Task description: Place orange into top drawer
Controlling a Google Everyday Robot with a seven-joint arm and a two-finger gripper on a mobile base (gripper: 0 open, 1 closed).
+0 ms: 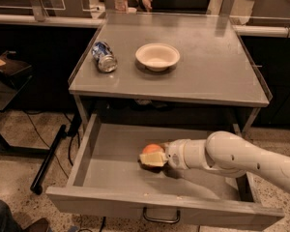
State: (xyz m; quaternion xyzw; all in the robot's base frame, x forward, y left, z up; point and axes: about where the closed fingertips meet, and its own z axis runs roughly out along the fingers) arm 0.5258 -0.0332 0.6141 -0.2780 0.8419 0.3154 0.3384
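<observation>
The top drawer [106, 173] is pulled wide open below the grey table, its curved bar handle at the front panel. The orange [152, 149] is inside the drawer, near its middle, low over the floor. My gripper [153, 158] reaches in from the right on a white arm and is opening at the orange, with pale fingers [154, 160] across its lower front. Whether the fruit rests on the drawer floor cannot be told.
On the tabletop [208, 71] stand a white bowl [157, 56] and a crushed blue-and-silver can [104, 56] to its left. A black stand leg [48, 158] lies on the floor left of the drawer. A dark cabinet is at the left.
</observation>
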